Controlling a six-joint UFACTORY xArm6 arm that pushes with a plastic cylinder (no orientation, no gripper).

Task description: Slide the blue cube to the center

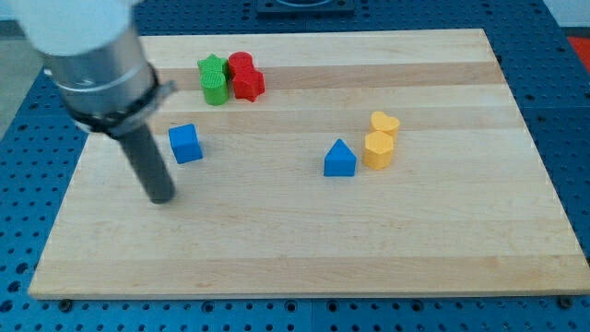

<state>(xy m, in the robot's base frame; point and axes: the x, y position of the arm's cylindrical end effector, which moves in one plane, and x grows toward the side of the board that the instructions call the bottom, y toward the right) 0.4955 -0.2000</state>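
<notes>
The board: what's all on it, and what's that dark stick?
Blue cube: one, blue, the view's left, just right of my tip.
Blue block: one, blue, pointed top, near the middle.
Yellow blocks: two, right of the pointed blue one; a heart behind, another in front, touching it.
Green blocks: two, green, the view's top left.
Red blocks: two, red, touching the green ones' right side.
Board: one, pale wood, on a blue perforated table.
My tip: one dark rod's end, lower left of the cube, apart from it.
</notes>
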